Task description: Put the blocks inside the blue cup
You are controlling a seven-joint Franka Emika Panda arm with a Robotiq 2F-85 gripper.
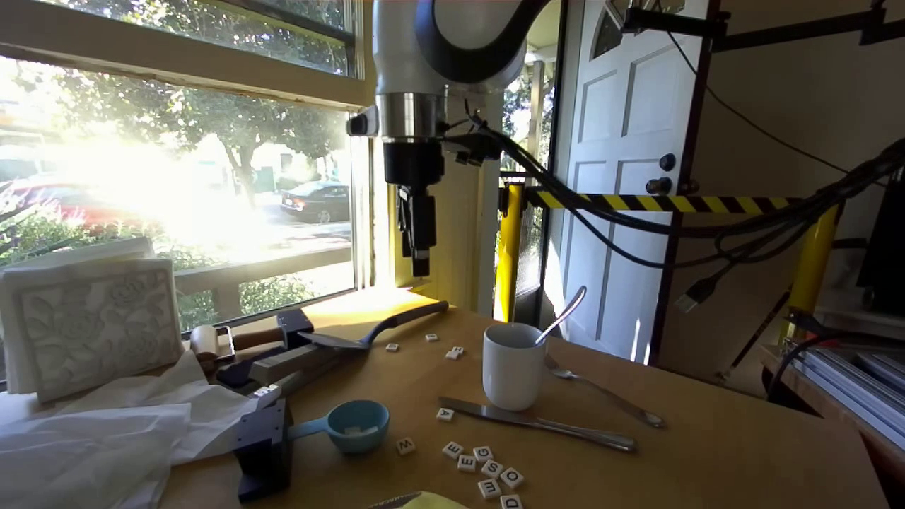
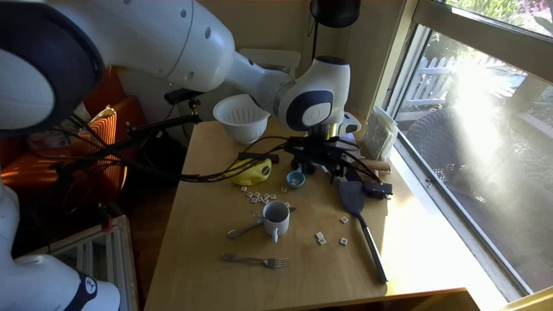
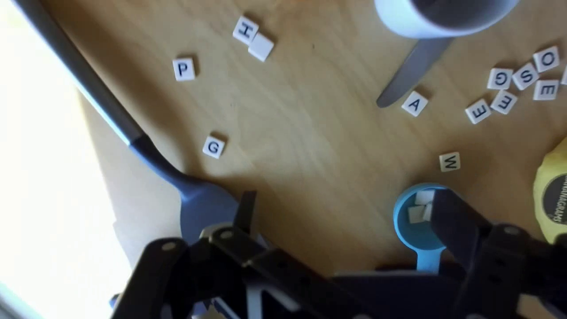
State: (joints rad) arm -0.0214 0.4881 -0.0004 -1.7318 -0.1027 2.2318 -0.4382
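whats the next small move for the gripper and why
I'd probably shift the open, empty gripper sideways until it sits over the W tile. The gripper hangs above the table, and that tile lies flat, apart from its neighbours and close to the blue cup, where a few tiles already sit.

The white arm (image 2: 160, 43) bends over, wrist (image 1: 412, 114) pointing straight down, jaws spread wide

Wooden table (image 2: 302, 280), scattered letter tiles (image 3: 414, 103), blue cup (image 1: 357, 444), white mug (image 1: 510, 375), knife (image 1: 576, 430), fork (image 2: 271, 262), spatula (image 2: 373, 248), yellow pouch (image 2: 255, 173)
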